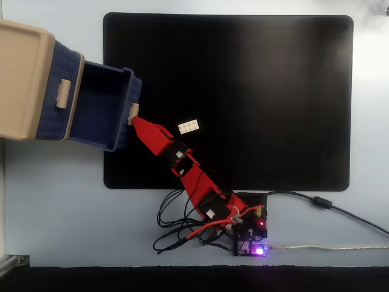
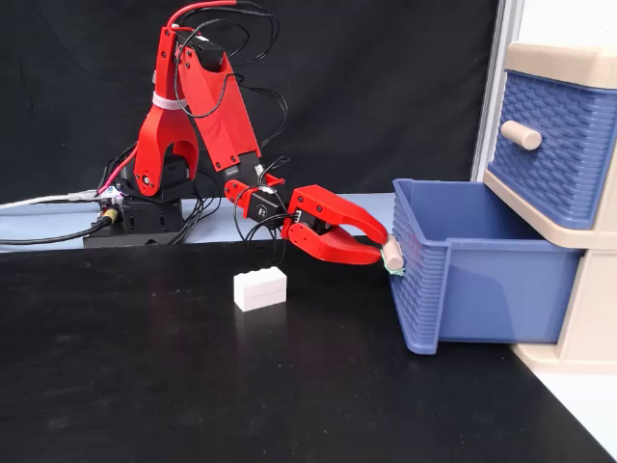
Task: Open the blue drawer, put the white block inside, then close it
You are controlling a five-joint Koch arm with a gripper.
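Pale blue tabletop under a large black mat, dark cloth behind.

A matte black rectangular mat [image 1: 243, 91] with rounded corners covers most of the pale blue tabletop [image 1: 55, 207], leaving bare margins around the mat. Behind the mat hangs a black fabric backdrop [image 2: 386, 87]; right of the backdrop stands a white upright strip [image 2: 490, 87]. Even, soft light.

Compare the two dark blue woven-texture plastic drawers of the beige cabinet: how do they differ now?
The lower blue drawer is pulled far out, its inside open; the upper blue drawer sits shut in the beige cabinet. The red gripper holds the lower handle; the upper handle is free. Both share woven fronts and beige handles.
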